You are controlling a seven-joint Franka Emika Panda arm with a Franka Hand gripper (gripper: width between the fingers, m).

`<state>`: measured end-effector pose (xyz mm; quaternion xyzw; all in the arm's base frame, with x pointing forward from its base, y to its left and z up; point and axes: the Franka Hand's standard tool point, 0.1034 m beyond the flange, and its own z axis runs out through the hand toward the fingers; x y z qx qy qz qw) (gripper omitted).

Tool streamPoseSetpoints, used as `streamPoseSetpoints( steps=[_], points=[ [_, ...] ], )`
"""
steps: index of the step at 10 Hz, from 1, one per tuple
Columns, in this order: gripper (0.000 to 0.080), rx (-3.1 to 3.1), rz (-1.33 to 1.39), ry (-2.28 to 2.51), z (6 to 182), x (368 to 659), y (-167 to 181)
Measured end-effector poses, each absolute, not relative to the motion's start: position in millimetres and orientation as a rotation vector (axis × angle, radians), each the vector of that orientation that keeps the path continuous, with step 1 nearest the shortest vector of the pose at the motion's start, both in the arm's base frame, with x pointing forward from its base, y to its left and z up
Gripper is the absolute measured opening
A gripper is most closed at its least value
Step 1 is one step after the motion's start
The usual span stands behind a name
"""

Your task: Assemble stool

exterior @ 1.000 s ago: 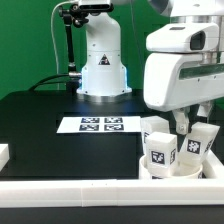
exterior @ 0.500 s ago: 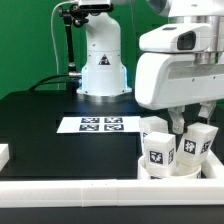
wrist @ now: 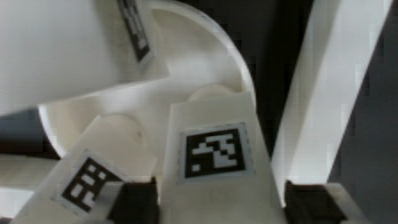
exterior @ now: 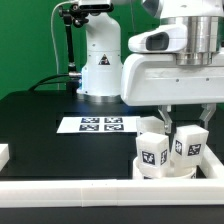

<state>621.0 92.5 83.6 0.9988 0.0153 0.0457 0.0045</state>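
Observation:
The stool stands upside down at the exterior view's right. Its round seat disc [exterior: 143, 170] lies lowest, and short white tagged legs [exterior: 152, 152] point up from it. My gripper [exterior: 186, 118] comes down from above and is shut on one leg [exterior: 190, 146]. In the wrist view, that leg [wrist: 217, 150] with its square tag fills the gap between the dark fingertips [wrist: 150, 205] of the gripper [wrist: 231, 206]. The curved seat disc [wrist: 199, 55] lies beyond it. Another tagged leg [wrist: 89, 180] sits beside it.
The marker board [exterior: 98, 125] lies flat on the black table, in front of the arm's white base [exterior: 100, 62]. A long white rail [exterior: 70, 190] runs along the near edge. A small white block [exterior: 4, 155] sits at the exterior view's left. A white rail [wrist: 338, 90] stands close beside the stool.
My gripper has moved towards the exterior view's left, and the stool has slid the same way with it. The grip on the leg has stayed shut.

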Motion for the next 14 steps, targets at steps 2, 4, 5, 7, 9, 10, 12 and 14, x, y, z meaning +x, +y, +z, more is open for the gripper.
streamPoseSetpoints(
  steps=[2, 4, 5, 7, 9, 10, 12, 14],
  points=[
    [0.0341, 3.128, 0.175, -0.245, 83.3, 622, 93],
    [0.0341, 3.116, 0.174, -0.467, 83.3, 622, 93],
    [0.0341, 3.107, 0.171, -0.604, 83.4, 623, 93],
    [0.0341, 3.055, 0.160, -0.934, 83.6, 622, 95],
    [0.0341, 2.975, 0.151, -1.191, 83.7, 622, 98],
    [0.0341, 2.929, 0.144, -1.307, 83.8, 622, 100],
    [0.0341, 2.881, 0.130, -1.418, 84.0, 622, 101],
    [0.0341, 2.778, 0.114, -1.640, 84.0, 622, 103]
  ],
)
